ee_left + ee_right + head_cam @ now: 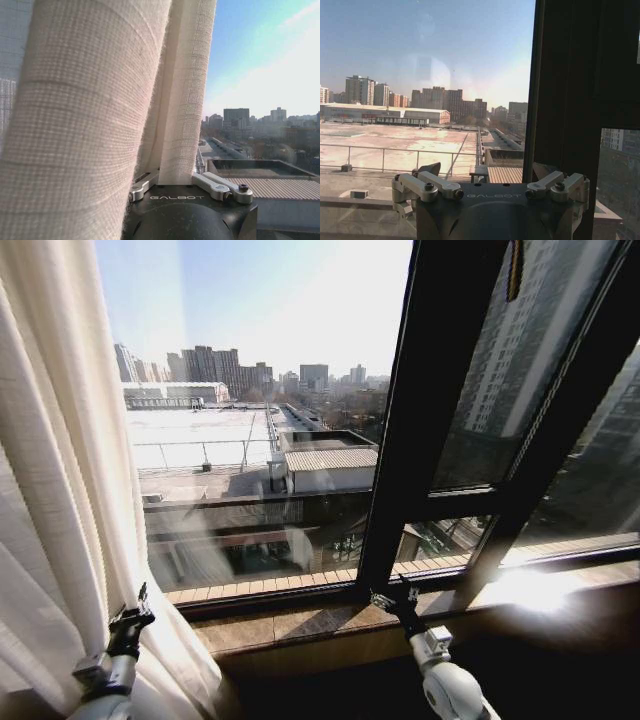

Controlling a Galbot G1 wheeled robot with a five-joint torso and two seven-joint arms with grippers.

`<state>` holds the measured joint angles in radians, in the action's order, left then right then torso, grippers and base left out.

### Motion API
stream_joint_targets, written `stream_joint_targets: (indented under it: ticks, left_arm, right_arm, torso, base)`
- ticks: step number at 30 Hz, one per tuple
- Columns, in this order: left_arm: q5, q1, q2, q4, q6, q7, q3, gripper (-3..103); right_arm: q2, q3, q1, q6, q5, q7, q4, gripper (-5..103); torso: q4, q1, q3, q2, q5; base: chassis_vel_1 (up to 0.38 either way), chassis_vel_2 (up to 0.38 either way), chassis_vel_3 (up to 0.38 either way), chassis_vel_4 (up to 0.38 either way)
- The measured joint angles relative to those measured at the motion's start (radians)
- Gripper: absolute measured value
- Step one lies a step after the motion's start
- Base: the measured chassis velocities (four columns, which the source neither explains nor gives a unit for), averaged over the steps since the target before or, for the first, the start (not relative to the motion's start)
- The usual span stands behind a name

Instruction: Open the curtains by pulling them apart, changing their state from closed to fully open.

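You could read "GALBOT" in pale letters on the black housing of each wrist, just below the fingers, in both wrist views. Your left arm rose from the lower left of the head view, its forearm angled up and slightly rightward, with the left gripper point(135, 618) pressed against the gathered curtain point(60, 490). In the left wrist view a narrow pleat of that sheer cream fabric point(186, 100) stood between the silver fingers point(216, 186), and the jaws sat closed in on that fold — holding the curtain. Your right arm came up from the lower right, its white forearm leaning up and to the left, and the right gripper point(392, 598) hovered at the stone window sill point(300, 620), just at the foot of the black window frame point(430, 410). In the right wrist view its fingers point(432, 186) were spread wide with nothing between them. The curtain hung at the far left of the window, bunched into thick vertical pleats, its long axis running top to bottom and flaring slightly rightward near the sill. The glass beside it stood uncovered — rooftops and distant tower blocks point(220, 365) showed through under a bright sky.
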<state>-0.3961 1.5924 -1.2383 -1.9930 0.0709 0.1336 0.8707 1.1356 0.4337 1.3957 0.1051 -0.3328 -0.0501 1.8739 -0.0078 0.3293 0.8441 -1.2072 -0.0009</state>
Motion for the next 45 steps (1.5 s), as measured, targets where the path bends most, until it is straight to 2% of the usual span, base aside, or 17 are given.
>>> stream_joint_targets:
  ticks: [5,14,23,28,34,40,43,45]
  left_arm:
    - [0.000,0.002,0.000,0.000,0.002,0.001,0.002,0]
    - [0.001,0.001,0.005,0.009,0.003,0.000,0.005,0]
    - [0.004,-0.021,0.006,0.028,0.004,0.000,-0.001,0]
    - [0.006,-0.040,0.008,0.046,0.005,0.000,-0.008,0]
    - [0.002,-0.073,0.019,0.072,0.003,0.019,-0.002,0]
    - [-0.032,-0.105,0.046,0.106,-0.011,0.047,0.055,0]
    - [-0.008,-0.116,0.058,0.157,0.026,0.061,0.150,0]
    - [-0.019,-0.118,0.065,0.170,0.030,0.063,0.195,0]
  right_arm:
    - [0.000,0.000,0.000,0.000,0.000,0.000,0.000,100]
    - [0.000,0.001,0.000,0.000,0.000,0.000,0.000,100]
    - [0.000,0.000,0.000,0.000,0.000,0.000,0.000,100]
    - [0.000,0.000,0.000,0.000,0.000,0.000,0.000,100]
    - [0.000,0.000,0.000,0.000,0.000,0.000,0.000,100]
    - [0.000,0.000,0.000,0.000,0.000,0.000,0.000,100]
    - [0.000,0.000,0.000,0.000,0.000,0.000,0.000,100]
    - [0.000,0.000,0.000,0.000,0.000,0.000,0.000,100]
  torso:
    - [-0.0003,0.000,0.000,0.000,0.0020]
    - [-0.0001,0.000,0.000,0.000,0.0000]
    - [-0.0004,0.000,0.000,0.000,0.0012]
    - [-0.0001,0.000,0.000,0.000,0.0000]
    - [-0.0004,0.000,0.000,0.000,0.0005]
    - [-0.0006,0.000,0.000,0.000,0.0009]
    - [-0.0002,0.000,0.000,0.000,-0.0001]
    - [0.0000,0.000,0.000,0.000,0.0000]
  base:
    - [-0.024,-0.001,0.031,0.022]
    - [-0.035,-0.021,0.033,0.026]
    - [0.114,0.012,-0.121,-0.018]
    - [0.125,0.039,-0.113,-0.024]
    - [0.030,0.014,-0.030,-0.012]
    - [0.000,0.000,0.000,0.000]
    - [0.000,0.000,0.000,0.000]
    - [0.000,0.000,0.000,0.000]
